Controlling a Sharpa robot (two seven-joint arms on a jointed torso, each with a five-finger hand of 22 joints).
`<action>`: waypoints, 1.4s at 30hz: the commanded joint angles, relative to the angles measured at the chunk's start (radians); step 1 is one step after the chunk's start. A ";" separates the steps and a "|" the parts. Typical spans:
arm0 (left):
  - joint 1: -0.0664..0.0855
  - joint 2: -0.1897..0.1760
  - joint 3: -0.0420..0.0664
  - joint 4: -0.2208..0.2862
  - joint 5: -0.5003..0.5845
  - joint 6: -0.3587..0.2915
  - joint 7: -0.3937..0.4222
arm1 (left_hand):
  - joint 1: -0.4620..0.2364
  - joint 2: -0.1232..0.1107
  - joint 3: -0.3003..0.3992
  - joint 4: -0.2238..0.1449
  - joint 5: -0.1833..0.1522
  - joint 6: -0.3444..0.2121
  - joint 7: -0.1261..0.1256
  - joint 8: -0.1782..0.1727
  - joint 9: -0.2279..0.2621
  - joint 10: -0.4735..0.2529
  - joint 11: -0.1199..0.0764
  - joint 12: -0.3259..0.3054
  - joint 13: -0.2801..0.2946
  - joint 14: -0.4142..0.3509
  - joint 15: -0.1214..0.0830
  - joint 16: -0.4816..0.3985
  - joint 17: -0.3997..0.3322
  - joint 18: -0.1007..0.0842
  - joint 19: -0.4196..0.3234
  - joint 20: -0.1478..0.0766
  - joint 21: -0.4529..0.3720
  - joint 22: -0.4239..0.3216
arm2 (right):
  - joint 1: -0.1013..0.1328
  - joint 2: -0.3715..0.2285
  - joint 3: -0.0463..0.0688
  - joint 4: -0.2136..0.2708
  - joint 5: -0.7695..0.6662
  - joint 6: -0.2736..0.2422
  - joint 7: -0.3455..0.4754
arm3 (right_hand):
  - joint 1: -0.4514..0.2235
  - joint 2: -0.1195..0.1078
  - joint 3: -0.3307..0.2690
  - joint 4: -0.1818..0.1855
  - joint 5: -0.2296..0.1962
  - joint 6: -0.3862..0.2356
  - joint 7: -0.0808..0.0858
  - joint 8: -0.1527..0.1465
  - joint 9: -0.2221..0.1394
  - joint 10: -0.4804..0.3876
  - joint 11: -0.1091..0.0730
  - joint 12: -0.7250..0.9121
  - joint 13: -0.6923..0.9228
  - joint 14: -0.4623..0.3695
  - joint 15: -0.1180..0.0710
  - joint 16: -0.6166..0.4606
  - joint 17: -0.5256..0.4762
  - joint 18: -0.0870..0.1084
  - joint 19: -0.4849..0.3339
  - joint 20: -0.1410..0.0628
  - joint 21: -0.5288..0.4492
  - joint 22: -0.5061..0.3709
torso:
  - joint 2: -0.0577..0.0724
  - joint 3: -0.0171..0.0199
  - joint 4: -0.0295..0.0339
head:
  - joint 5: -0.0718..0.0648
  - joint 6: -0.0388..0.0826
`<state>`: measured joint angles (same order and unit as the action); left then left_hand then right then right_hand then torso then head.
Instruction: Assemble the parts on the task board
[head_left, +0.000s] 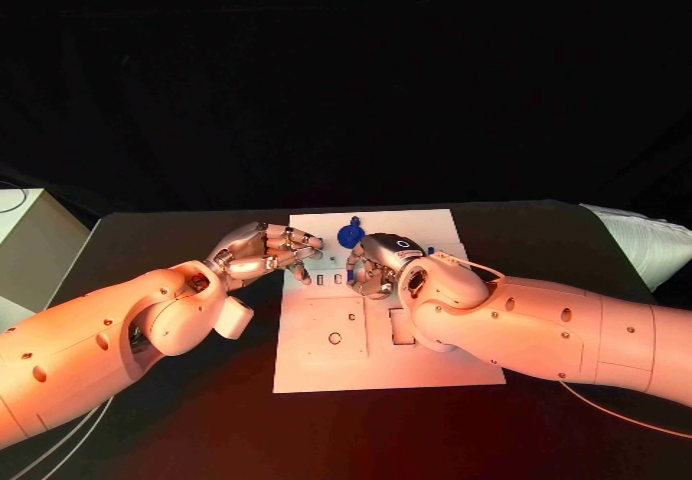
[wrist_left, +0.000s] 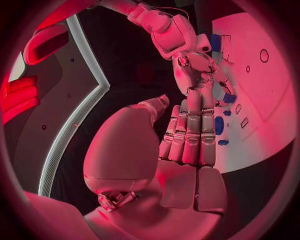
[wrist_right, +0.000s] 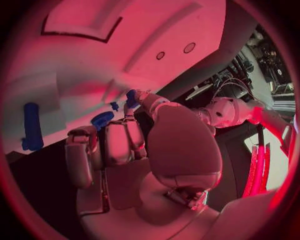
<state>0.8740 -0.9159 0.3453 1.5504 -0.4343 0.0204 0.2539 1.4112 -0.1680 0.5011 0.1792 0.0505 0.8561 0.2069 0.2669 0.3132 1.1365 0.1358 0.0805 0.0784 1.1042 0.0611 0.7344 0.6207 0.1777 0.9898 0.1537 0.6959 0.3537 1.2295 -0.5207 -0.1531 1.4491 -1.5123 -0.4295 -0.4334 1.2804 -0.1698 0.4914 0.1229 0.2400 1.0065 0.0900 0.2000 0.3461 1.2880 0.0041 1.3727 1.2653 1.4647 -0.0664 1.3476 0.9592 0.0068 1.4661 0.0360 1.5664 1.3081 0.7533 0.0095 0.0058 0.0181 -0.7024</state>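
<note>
Left hand (head_left: 264, 250) at task board (head_left: 433, 370) edge

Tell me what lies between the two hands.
In the head view, bare board with small slots separates the left hand and right hand.

task board (head_left: 378, 350) mid-table; left hand (head_left: 264, 251) over its left edge, right hand (head_left: 378, 264) above its centre, part (head_left: 349, 235) behind.

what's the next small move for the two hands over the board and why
Probably ease the right hand down to seat the small blue part at its fingers into the task board. Both hands hover close together over the board's far half, the left hand beside it, near the round blue part.
</note>
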 joint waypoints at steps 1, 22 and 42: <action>0.000 0.001 0.001 0.003 0.010 0.004 0.005 | -0.009 0.004 0.001 -0.002 -0.001 -0.007 -0.001 -0.005 0.001 -0.003 0.000 -0.004 -0.001 0.007 -0.002 -0.006 0.001 0.005 -0.006 -0.002 0.005 0.001 | -0.002 0.008 0.000 -0.007 -0.035 -0.019 -0.002 | -0.010 0.001 0.002 -0.003 0.007 -0.005 0.003 0.002 0.002 0.003 0.007 -0.002 0.001 0.005 0.001 -0.003 0.001 -0.007 0.105 -0.003 0.004 0.263 | 0.000 0.0005 -0.0008 | 0.000 -0.001; 0.000 0.003 0.001 0.005 0.010 0.009 0.002 | -0.010 0.004 0.001 -0.002 -0.001 -0.007 -0.001 -0.005 0.002 -0.003 0.000 -0.004 -0.001 0.008 -0.002 -0.006 0.001 0.004 -0.005 -0.002 0.006 0.002 | -0.013 0.033 0.000 -0.035 -0.046 -0.002 -0.002 | -0.015 -0.003 0.001 -0.003 0.006 -0.011 0.006 0.001 0.001 0.002 0.009 -0.002 0.001 0.005 0.003 -0.002 0.003 -0.007 0.105 -0.002 0.004 0.263 | 0.000 0.0000 -0.0010 | -0.001 -0.016; 0.000 0.003 0.001 0.003 0.010 0.011 0.001 | -0.012 0.004 0.002 -0.002 -0.001 -0.007 -0.001 -0.006 0.002 -0.003 0.000 -0.005 -0.001 0.008 -0.002 -0.007 0.002 0.004 -0.006 -0.002 0.007 0.002 | -0.014 0.033 -0.001 -0.037 -0.056 0.000 -0.004 | -0.039 -0.027 -0.007 0.000 -0.004 -0.043 0.016 -0.011 -0.005 -0.014 0.019 -0.013 -0.013 0.006 0.011 0.000 0.011 -0.007 0.105 0.005 0.004 0.263 | 0.000 0.0012 -0.0014 | -0.001 -0.018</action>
<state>0.8740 -0.9143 0.3459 1.5520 -0.4312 0.0213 0.2505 1.4072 -0.1640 0.5011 0.1792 0.0505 0.8561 0.2069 0.2669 0.3147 1.1365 0.1358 0.0805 0.0784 1.1041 0.0611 0.7306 0.6207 0.1778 0.9898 0.1537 0.6959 0.3544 1.2163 -0.4882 -0.1539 1.4123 -1.5538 -0.4374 -0.4344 1.2474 -0.1946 0.4914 0.1229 0.2383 0.9686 0.1065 0.1911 0.3426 1.2773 0.0218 1.3640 1.2532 1.4684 -0.0626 1.3476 0.9690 0.0067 1.4661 0.0360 1.5664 1.3075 0.7525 0.0104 0.0051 0.0174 -0.7210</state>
